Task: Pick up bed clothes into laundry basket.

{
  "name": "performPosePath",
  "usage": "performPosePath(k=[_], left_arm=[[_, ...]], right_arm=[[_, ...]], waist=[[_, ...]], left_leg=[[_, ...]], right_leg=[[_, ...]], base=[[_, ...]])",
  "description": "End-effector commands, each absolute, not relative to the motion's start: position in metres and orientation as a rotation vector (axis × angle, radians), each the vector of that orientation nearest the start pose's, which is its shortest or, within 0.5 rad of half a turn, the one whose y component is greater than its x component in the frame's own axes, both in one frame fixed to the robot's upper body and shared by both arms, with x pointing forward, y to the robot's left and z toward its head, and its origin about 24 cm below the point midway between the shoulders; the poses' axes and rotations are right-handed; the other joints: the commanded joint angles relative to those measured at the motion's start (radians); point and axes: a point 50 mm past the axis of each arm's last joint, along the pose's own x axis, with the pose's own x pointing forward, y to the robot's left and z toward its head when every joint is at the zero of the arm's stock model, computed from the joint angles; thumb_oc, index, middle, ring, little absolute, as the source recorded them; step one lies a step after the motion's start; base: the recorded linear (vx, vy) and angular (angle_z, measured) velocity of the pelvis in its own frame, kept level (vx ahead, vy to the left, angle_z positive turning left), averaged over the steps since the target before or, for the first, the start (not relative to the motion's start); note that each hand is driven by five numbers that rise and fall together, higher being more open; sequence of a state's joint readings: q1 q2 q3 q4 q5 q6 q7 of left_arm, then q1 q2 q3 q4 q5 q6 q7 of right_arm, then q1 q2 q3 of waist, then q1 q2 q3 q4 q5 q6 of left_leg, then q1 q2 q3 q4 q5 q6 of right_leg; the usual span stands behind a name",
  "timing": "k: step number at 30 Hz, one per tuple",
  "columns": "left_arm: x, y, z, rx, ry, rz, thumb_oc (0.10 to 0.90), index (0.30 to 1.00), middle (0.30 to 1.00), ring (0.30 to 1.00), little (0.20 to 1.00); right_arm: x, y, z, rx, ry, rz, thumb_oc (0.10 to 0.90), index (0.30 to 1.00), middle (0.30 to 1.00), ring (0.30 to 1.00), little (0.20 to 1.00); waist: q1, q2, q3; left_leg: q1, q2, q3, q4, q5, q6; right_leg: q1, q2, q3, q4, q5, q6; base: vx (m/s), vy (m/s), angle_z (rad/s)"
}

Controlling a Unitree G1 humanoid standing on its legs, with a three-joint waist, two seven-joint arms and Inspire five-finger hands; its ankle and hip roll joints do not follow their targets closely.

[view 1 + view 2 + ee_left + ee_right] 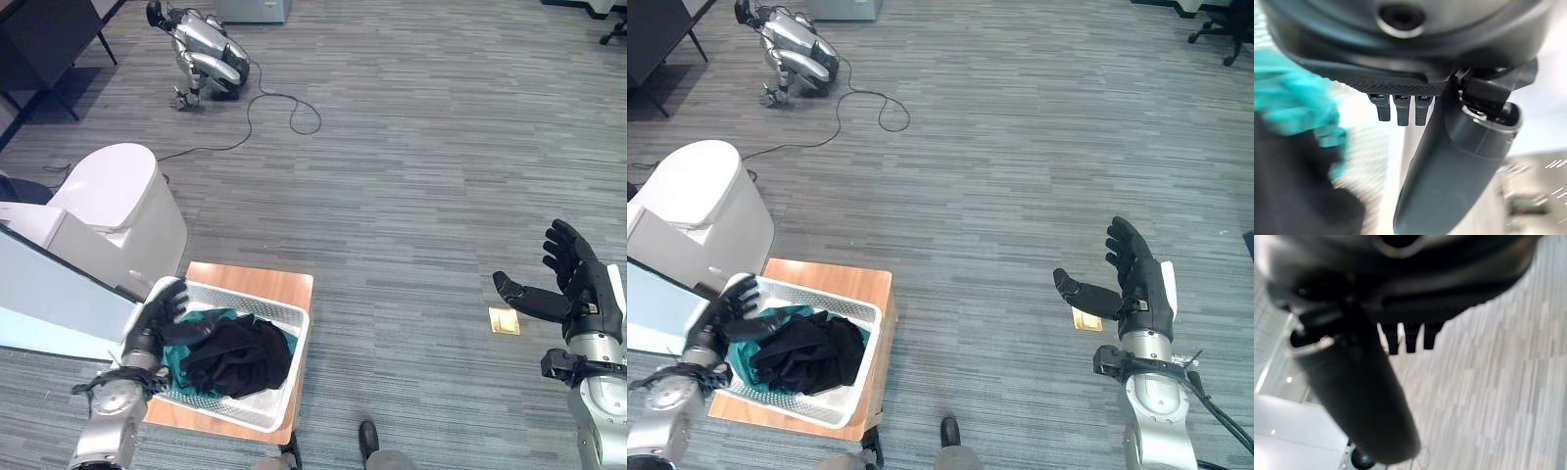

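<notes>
The bed clothes [238, 354] — a black bundle over teal cloth — already lie inside the white laundry basket [290, 377], so the task looks nearly done, with the left robot hand [167, 305] open-fingered at the basket's rim and the right robot hand [573, 284] spread open, well apart from it.

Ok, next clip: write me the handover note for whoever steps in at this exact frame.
Left hand: open, fingers relaxed, moving above the near-left rim of the white laundry basket, holding nothing.
Right hand: open, raised over the bare floor to the right, empty.
Things: black garment and teal garment both lie inside the basket, which sits on a low wooden board.
Done: both clothes are in the basket.
Left: draw the left hand back; I see no more clothes from here, and the bed itself is not in view, so check it.
</notes>
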State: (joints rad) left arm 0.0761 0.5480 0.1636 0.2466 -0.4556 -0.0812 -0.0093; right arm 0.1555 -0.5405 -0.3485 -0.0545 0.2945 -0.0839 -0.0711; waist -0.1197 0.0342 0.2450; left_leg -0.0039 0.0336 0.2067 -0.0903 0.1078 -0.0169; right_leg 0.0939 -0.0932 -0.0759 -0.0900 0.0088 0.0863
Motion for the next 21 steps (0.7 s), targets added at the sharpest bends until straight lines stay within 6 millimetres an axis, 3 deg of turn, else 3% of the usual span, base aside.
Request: performPosePath(k=[1,4,6,7,8,9,10,11,13,14,16,17,19,20,21], left_arm=[[0.225,0.350,0.123,0.224,-0.186,0.262,0.800,0.900,0.900,0.900,0.900],[0.215,0.357,0.147,0.149,-0.305,0.263,0.800,0.900,0.900,0.900,0.900],[0.217,0.360,0.151,0.082,-0.367,0.294,0.800,0.900,0.900,0.900,0.900],[0.220,0.356,0.154,0.030,-0.418,0.301,0.800,0.900,0.900,0.900,0.900],[0.219,0.356,0.153,0.029,-0.422,0.302,0.800,0.900,0.900,0.900,0.900],[0.219,0.355,0.152,0.029,-0.421,0.301,0.800,0.900,0.900,0.900,0.900],[0.213,0.354,0.153,0.001,-0.456,0.307,0.800,0.900,0.900,0.900,0.900],[0.213,0.353,0.153,0.000,-0.455,0.308,0.800,0.900,0.900,0.900,0.900],[0.207,0.353,0.143,-0.026,-0.426,0.316,0.800,0.900,0.900,0.900,0.900],[0.200,0.350,0.135,-0.020,-0.392,0.318,0.800,0.900,0.900,0.900,0.900],[0.198,0.350,0.130,0.003,-0.358,0.310,0.800,0.900,0.900,0.900,0.900],[0.197,0.350,0.126,0.016,-0.331,0.311,0.800,0.900,0.900,0.900,0.900],[0.198,0.347,0.125,0.020,-0.317,0.291,0.800,0.900,0.900,0.900,0.900],[0.198,0.347,0.125,0.022,-0.318,0.293,0.800,0.900,0.900,0.900,0.900],[0.198,0.342,0.123,0.034,-0.299,0.255,0.800,0.900,0.900,0.900,0.900]], right_arm=[[0.214,-0.326,0.167,-0.357,-0.429,-0.383,0.800,0.900,0.900,0.900,0.900],[0.212,-0.326,0.169,-0.361,-0.446,-0.375,0.800,0.900,0.900,0.900,0.900],[0.209,-0.329,0.166,-0.368,-0.427,-0.384,0.800,0.900,0.900,0.900,0.900],[0.201,-0.335,0.162,-0.377,-0.409,-0.417,0.800,0.900,0.900,0.900,0.900],[0.197,-0.340,0.161,-0.378,-0.401,-0.442,0.800,0.900,0.900,0.900,0.900],[0.197,-0.340,0.161,-0.379,-0.400,-0.443,0.800,0.900,0.900,0.900,0.900],[0.191,-0.346,0.164,-0.373,-0.420,-0.477,0.800,0.900,0.900,0.900,0.900],[0.191,-0.346,0.164,-0.374,-0.420,-0.476,0.800,0.900,0.900,0.900,0.900],[0.193,-0.347,0.164,-0.354,-0.425,-0.478,0.800,0.900,0.900,0.900,0.900],[0.193,-0.351,0.166,-0.348,-0.424,-0.479,0.800,0.900,0.900,0.900,0.900],[0.193,-0.352,0.172,-0.358,-0.438,-0.468,0.800,0.900,0.900,0.900,0.900],[0.194,-0.351,0.180,-0.377,-0.466,-0.460,0.800,0.900,0.900,0.900,0.900],[0.200,-0.347,0.186,-0.371,-0.484,-0.431,0.800,0.900,0.900,0.900,0.900],[0.200,-0.347,0.186,-0.369,-0.485,-0.430,0.800,0.900,0.900,0.900,0.900],[0.201,-0.339,0.182,-0.348,-0.485,-0.383,0.800,0.900,0.900,0.900,0.900]], waist=[[0.025,-0.024,-0.052],[0.038,-0.014,-0.034],[0.027,-0.008,-0.024],[0.020,0.000,-0.027],[0.020,-0.001,-0.034],[0.019,-0.002,-0.033],[0.049,-0.013,-0.037],[0.041,-0.013,-0.034],[0.077,-0.027,-0.033],[0.105,-0.037,-0.011],[0.106,-0.041,0.006],[0.103,-0.050,0.035],[0.079,-0.081,0.044],[0.079,-0.080,0.044],[0.052,-0.109,0.026]], left_leg=[[0.064,0.020,0.013,0.003,-0.088,-0.058],[0.049,0.030,-0.023,0.003,-0.064,-0.059],[0.018,0.027,-0.083,0.003,-0.042,-0.052],[-0.017,0.027,-0.140,0.003,-0.004,-0.051],[-0.025,0.022,-0.168,0.003,0.006,-0.053],[-0.024,0.021,-0.170,0.003,0.006,-0.054],[-0.051,0.012,-0.249,0.003,0.044,-0.058],[-0.049,0.010,-0.256,0.003,0.046,-0.060],[-0.077,0.007,-0.294,0.003,0.077,-0.070],[-0.125,0.019,-0.339,0.003,0.121,-0.100],[-0.152,0.023,-0.360,0.015,0.128,-0.110],[-0.178,0.024,-0.312,0.071,0.112,-0.106],[-0.177,0.053,-0.152,0.209,0.033,-0.073],[-0.183,0.056,-0.151,0.218,0.032,-0.073],[-0.133,0.097,-0.041,0.389,-0.075,-0.064]], right_leg=[[0.004,-0.046,0.013,0.078,-0.078,0.063],[-0.035,-0.023,0.045,0.192,-0.121,0.059],[-0.060,0.031,0.175,0.294,-0.183,0.048],[-0.049,0.095,0.302,0.369,-0.223,0.026],[-0.039,0.118,0.347,0.395,-0.239,0.012],[-0.040,0.118,0.344,0.401,-0.242,0.011],[-0.004,0.155,0.417,0.399,-0.282,-0.024],[0.001,0.154,0.409,0.399,-0.283,-0.026],[0.030,0.160,0.369,0.347,-0.297,-0.049],[0.060,0.179,0.332,0.289,-0.285,-0.067],[0.063,0.181,0.304,0.270,-0.274,-0.073],[0.053,0.175,0.269,0.268,-0.258,-0.077],[0.028,0.141,0.212,0.265,-0.240,-0.079],[0.027,0.144,0.214,0.263,-0.236,-0.079],[0.008,0.095,0.133,0.210,-0.194,-0.084]], base=[[-0.04,-0.023,0.08],[-0.12,-0.034,0.13],[-0.23,-0.058,0.59],[-0.23,-0.079,1.19],[-0.17,-0.070,1.57],[-0.19,-0.139,1.67],[-0.15,-0.118,1.55],[-0.25,-0.193,1.27],[-0.34,-0.278,0.94],[-0.38,-0.304,0.90],[-0.37,-0.199,1.39],[-0.52,-0.107,1.39],[-0.40,-0.012,1.14],[-0.47,0.034,1.44],[-0.39,0.027,1.26]])
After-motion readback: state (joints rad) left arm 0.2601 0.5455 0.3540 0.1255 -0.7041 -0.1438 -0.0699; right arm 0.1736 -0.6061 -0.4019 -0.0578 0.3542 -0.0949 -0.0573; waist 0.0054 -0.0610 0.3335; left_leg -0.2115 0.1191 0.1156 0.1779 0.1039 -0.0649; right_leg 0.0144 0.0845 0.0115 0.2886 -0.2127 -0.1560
